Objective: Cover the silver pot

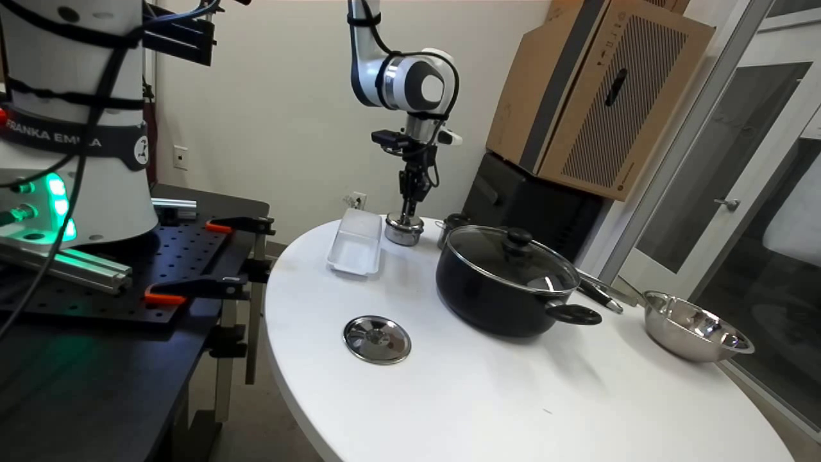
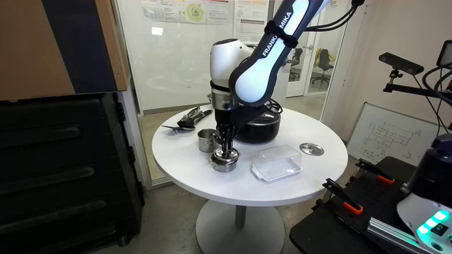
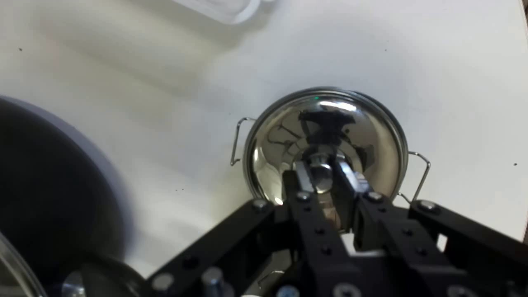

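Note:
The silver pot [image 1: 403, 237] stands low on the white table; it also shows in an exterior view [image 2: 224, 167]. In the wrist view its wire handles [image 3: 425, 175] stick out on both sides. A shiny round lid [image 3: 284, 128] lies over its opening, slightly off centre, with a sliver of pot rim [image 3: 385, 110] showing at the upper right. In an exterior view the lid [image 2: 233, 157] sits at or just above the rim; I cannot tell whether it rests fully. My gripper [image 3: 321, 169] points down, shut on the lid's knob [image 3: 323, 179]; it also shows in an exterior view [image 2: 227, 150].
A taller metal pot [image 2: 207, 142] stands close beside the silver pot. A big black lidded pot [image 1: 494, 301], a clear-and-white box [image 1: 356, 247], a loose silver lid [image 1: 377, 340], utensils [image 2: 192, 118] and a silver bowl [image 1: 689, 337] are on the table.

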`<action>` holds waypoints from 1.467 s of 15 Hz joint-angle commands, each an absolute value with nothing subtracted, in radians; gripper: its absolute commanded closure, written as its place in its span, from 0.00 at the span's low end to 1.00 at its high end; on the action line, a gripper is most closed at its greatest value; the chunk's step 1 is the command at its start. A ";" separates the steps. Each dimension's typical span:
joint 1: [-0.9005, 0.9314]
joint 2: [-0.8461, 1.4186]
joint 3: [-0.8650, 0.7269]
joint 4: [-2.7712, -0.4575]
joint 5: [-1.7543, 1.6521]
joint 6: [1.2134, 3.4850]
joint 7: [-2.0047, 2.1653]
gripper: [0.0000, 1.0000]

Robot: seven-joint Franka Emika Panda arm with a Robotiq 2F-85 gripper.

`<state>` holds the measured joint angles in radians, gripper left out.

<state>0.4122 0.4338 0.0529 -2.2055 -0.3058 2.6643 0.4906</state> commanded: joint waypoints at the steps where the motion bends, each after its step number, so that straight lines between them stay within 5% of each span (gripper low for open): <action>1: 0.461 0.488 0.023 -2.136 -0.321 2.632 0.509 0.95; 22: 0.487 0.494 -0.007 -2.133 -0.315 2.648 0.501 0.95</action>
